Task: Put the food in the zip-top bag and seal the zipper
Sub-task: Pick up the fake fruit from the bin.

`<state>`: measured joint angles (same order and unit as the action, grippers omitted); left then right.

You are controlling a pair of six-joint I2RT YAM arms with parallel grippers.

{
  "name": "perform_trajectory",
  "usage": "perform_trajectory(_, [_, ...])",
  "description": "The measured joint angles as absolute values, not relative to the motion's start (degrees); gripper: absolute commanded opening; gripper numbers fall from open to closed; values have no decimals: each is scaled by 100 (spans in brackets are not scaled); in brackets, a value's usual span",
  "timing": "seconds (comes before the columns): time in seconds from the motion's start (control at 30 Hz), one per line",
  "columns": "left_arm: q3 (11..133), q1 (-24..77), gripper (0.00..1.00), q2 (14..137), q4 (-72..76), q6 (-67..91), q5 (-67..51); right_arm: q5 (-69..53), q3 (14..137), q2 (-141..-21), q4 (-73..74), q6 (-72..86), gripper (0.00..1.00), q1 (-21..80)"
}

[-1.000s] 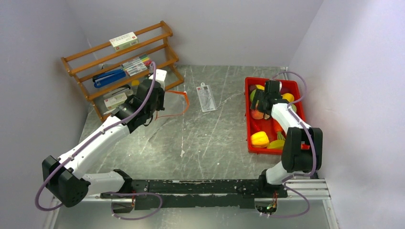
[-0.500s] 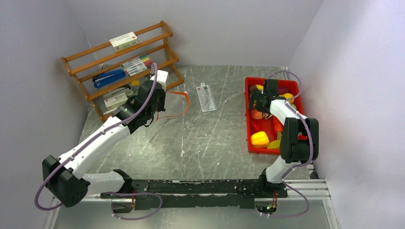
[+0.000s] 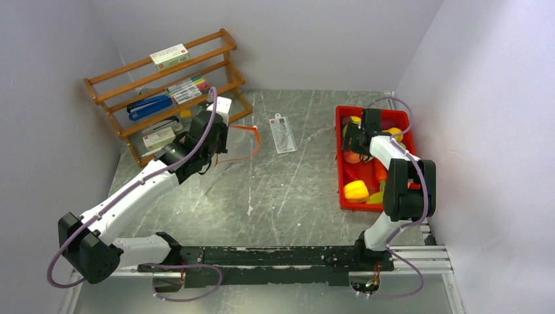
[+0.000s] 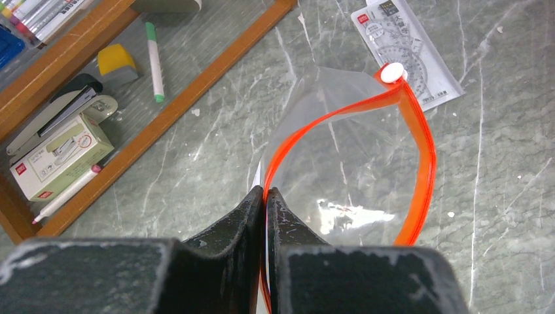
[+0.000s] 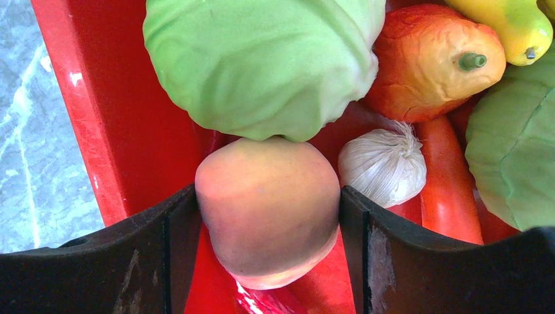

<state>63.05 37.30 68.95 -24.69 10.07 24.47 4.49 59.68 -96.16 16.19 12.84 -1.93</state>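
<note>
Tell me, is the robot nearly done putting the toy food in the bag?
Not nearly. Done: the left gripper pinches the zip-top bag by its zipper, so the mouth stands open. In hand: the right gripper clasps the peach ball in the red bin. Left: all the food lies in the bin, none in the bag, and the zipper is unsealed.
</note>
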Motion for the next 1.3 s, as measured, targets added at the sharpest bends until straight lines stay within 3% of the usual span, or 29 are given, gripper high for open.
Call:
perform_trajectory(0.5, [6302, 3745, 7, 6851, -2467, 1046, 2475, 760, 5959, -9214, 1747, 1581, 52, -174])
perform_trajectory(1.03, [6195, 3809, 7, 6571, -2416, 1149, 2410, 1610, 6386, -8482, 2464, 2064, 47, -54])
perform_trajectory(1.3, [6195, 3809, 7, 6571, -2370, 1234, 2405, 1450, 6707, -7824, 2561, 2202, 45, 825])
